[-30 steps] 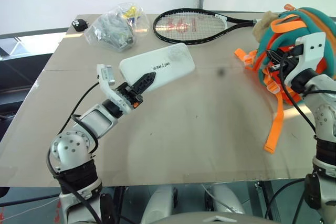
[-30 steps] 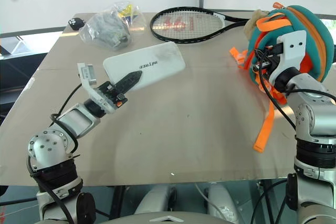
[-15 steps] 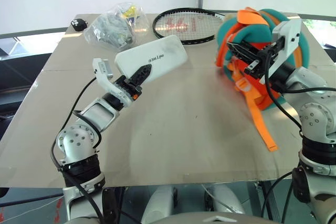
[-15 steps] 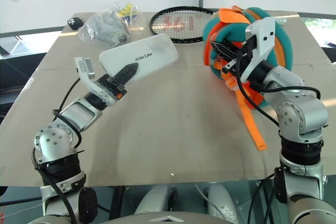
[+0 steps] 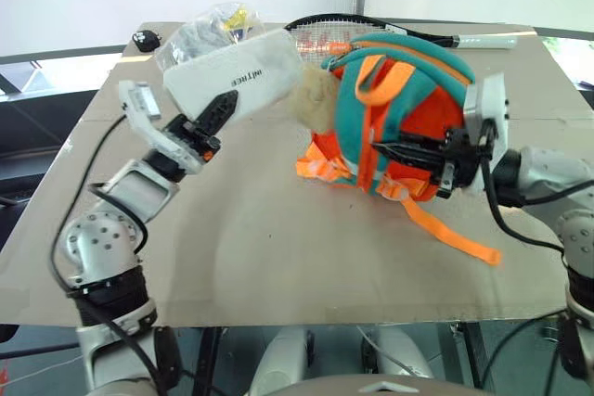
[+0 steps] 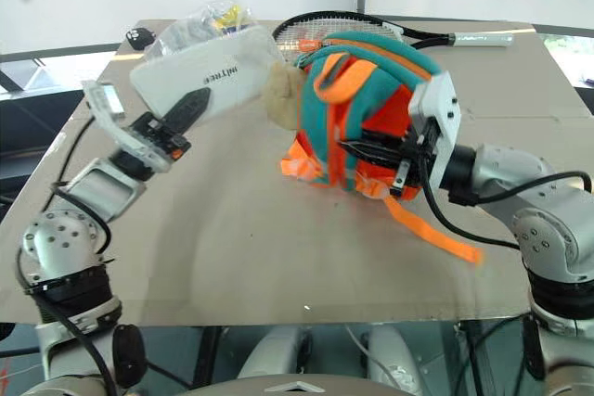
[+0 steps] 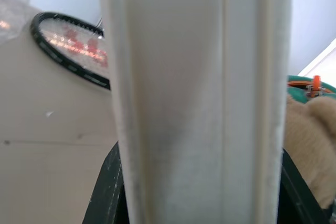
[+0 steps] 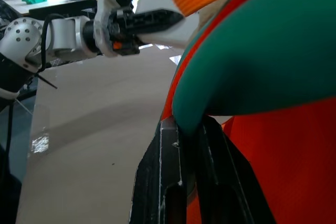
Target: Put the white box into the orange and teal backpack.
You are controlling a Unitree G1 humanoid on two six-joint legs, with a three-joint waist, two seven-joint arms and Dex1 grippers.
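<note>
Since a second ago the backpack (image 5: 399, 118) has come in from the right edge of the table (image 5: 278, 257) to its middle, carried by the right gripper (image 5: 394, 150), and the white box (image 5: 232, 81) has risen and drifted toward the far left in the left gripper (image 5: 212, 116). The right gripper's black fingers (image 8: 178, 182) are pressed together on a teal edge of the backpack, pinching the fabric at the front of its orange panel. The backpack hangs over the table with its teal top arched upward, orange straps (image 5: 445, 234) trailing toward five o'clock and a tan plush piece (image 5: 316, 104) at its nine o'clock side. The left gripper's fingers pinch the white box at its near end; the box is held clear of the table, tilted, its dark lettering facing up. Its far end lies just beside the plush piece, at about ten o'clock from the backpack, and it is not yet inside the bag. Beyond the box, at the table's far left, lies a clear plastic bag (image 5: 209, 30) of small items, with a small black object (image 5: 144, 41) at its nine o'clock. A black tennis racket (image 5: 408, 36) lies along the far edge, at twelve o'clock from the backpack, partly hidden behind it.
</note>
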